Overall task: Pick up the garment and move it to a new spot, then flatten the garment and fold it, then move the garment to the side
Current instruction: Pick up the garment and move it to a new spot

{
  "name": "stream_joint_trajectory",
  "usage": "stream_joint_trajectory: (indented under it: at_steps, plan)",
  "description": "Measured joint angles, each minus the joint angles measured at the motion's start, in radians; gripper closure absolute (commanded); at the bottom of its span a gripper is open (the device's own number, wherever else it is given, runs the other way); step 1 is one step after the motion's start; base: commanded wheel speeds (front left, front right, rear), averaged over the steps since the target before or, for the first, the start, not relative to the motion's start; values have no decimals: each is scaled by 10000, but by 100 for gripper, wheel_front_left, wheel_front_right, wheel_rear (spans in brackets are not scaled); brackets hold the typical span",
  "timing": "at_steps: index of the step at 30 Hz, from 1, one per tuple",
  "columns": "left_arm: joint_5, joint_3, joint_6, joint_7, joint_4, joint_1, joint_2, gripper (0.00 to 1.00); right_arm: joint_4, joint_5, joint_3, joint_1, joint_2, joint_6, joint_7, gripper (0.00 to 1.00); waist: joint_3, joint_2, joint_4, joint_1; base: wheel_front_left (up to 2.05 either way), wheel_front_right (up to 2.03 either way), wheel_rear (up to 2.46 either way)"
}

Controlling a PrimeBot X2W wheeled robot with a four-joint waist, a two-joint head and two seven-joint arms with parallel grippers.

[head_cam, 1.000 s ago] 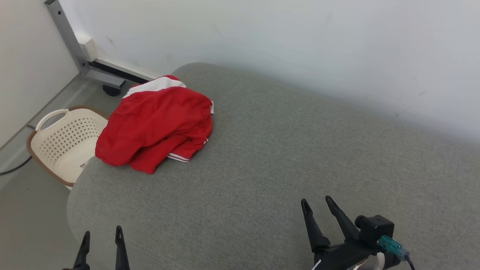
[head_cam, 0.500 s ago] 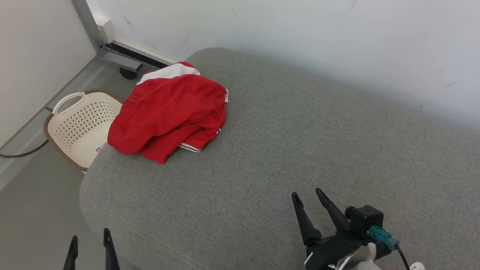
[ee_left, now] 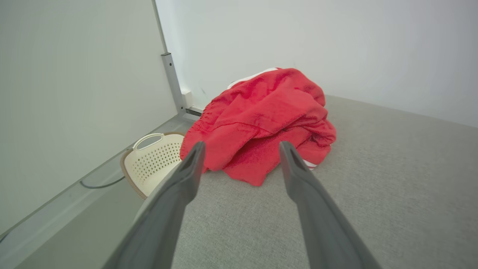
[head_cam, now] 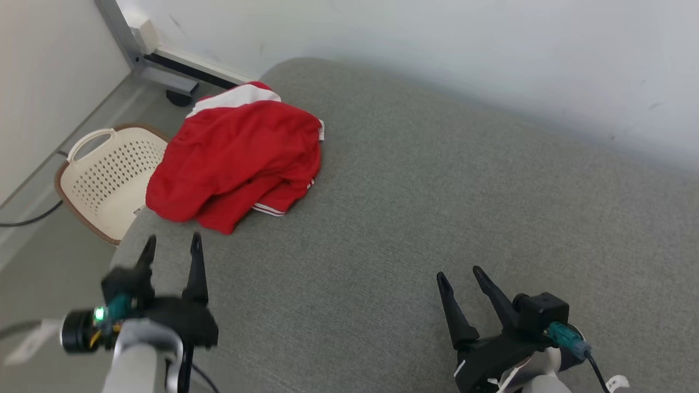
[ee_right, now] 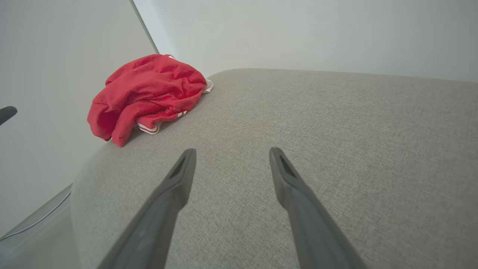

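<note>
On the cushion, bunched garment hides its shape; blurred left tool, right tool wide

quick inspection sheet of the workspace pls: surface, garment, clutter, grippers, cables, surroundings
surface: grey fabric cushion, no stains seen
job's things: red garment with white trim, crumpled in a heap at the cushion's far left corner, not yet flattened or folded
clutter: nothing seen on the cushion
grippers: left gripper open, fingers aimed at the garment, apart from it; right gripper open above the cushion, holding nothing
cables: dark cable on the floor by the basket
surroundings: cream perforated basket on the floor left of the cushion; grey metal frame; white wall
</note>
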Motion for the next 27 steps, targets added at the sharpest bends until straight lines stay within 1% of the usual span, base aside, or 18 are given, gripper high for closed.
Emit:
stream_joint_trajectory:
  at_steps: [4, 6, 7, 12, 15, 18, 21, 24, 26, 27]
  plan:
    - [-29, -94, -138, 591, 1708, -1917, 209, 0, -554, -506, -230, 237, -4, 0, 437, 0, 312, 1, -77, 2, 0, 0, 0]
    - [-150, 19, -159, 861, 2454, -2614, 466, 0, -1003, -756, -178, 301, -6, 0, 740, 0, 459, 0, -198, 2, 0, 0, 0]
    - [-268, 100, -245, 1028, 2778, -2950, 602, 0, -1252, -851, -148, 302, 0, 0, 894, 0, 539, 0, -279, 2, 0, 0, 0]
    - [-1064, 520, -481, 2113, 4190, -4339, 1041, 0, -2522, -1432, -211, 390, -2, 0, 1611, 0, 1114, 0, -762, 2, 0, 0, 0]
    - [-1900, 1007, -510, 2652, 4853, -5146, 1141, 0, -3442, -1674, -343, 617, -67, 0, 2098, 0, 1670, 1, -1139, 3, 0, 0, 0]
    - [-2460, 1496, -491, 3129, 5319, -5512, 1227, 0, -3998, -1772, -456, 881, -213, -2, 2382, 0, 2064, 1, -1410, 3, 0, 0, 0]
    - [-2690, 1743, -205, 3503, 5643, -5851, 1536, 0, -4441, -1858, -546, 1092, -247, 0, 2577, 0, 2438, 1, -1648, 3, 0, 0, 0]
    - [-2740, 1820, -2, 3528, 5802, -6000, 1756, 0, -4723, -1912, -637, 1245, -257, 0, 2663, 0, 2777, 1, -1851, 2, 0, 0, 0]
    - [-2683, 1797, 186, 3250, 5839, -6008, 1875, 100, -4863, -1914, -713, 1261, -261, 0, 2708, 0, 2945, 1, -1971, 3, 0, 0, 0]
    - [-2623, 1772, 213, 3124, 5841, -6022, 1918, 100, -4890, -1912, -744, 1260, -261, 0, 2729, 0, 3003, 1, -2030, 3, 0, 0, 0]
